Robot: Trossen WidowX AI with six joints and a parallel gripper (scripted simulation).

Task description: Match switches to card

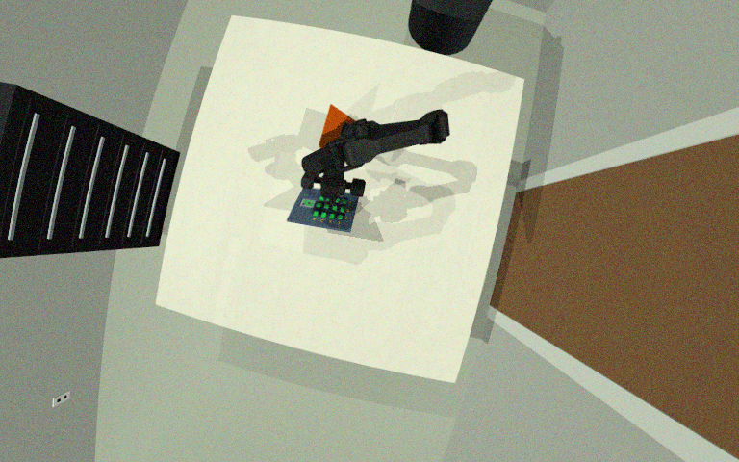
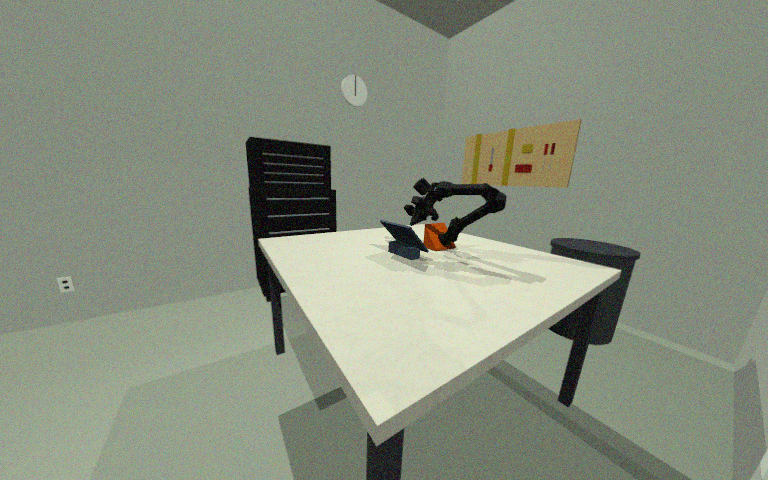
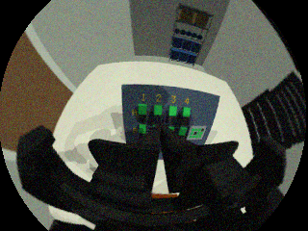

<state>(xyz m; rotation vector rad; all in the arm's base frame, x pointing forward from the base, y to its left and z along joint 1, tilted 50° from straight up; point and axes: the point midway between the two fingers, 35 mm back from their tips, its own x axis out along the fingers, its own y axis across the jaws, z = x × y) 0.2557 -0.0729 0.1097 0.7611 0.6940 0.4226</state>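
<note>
A tilted dark blue switch panel [image 1: 320, 211] sits on the white table; it also shows in the wrist view [image 3: 169, 115] and from behind in the exterior view [image 2: 404, 236]. Its rocker switches [image 3: 165, 111] show green halves; numbers mark the columns. The small card [image 3: 195, 133] sits at the panel's right edge in the wrist view, and at the left in the top view [image 1: 307, 203]. My gripper [image 3: 159, 126] [image 1: 328, 192] is shut and empty, above the panel's near edge. My fingers hide the nearest switches.
An orange wedge block [image 1: 334, 124] stands behind the arm. A black drawer cabinet [image 1: 76, 174] stands beside the table, and a dark bin [image 1: 444, 21] stands at the far corner.
</note>
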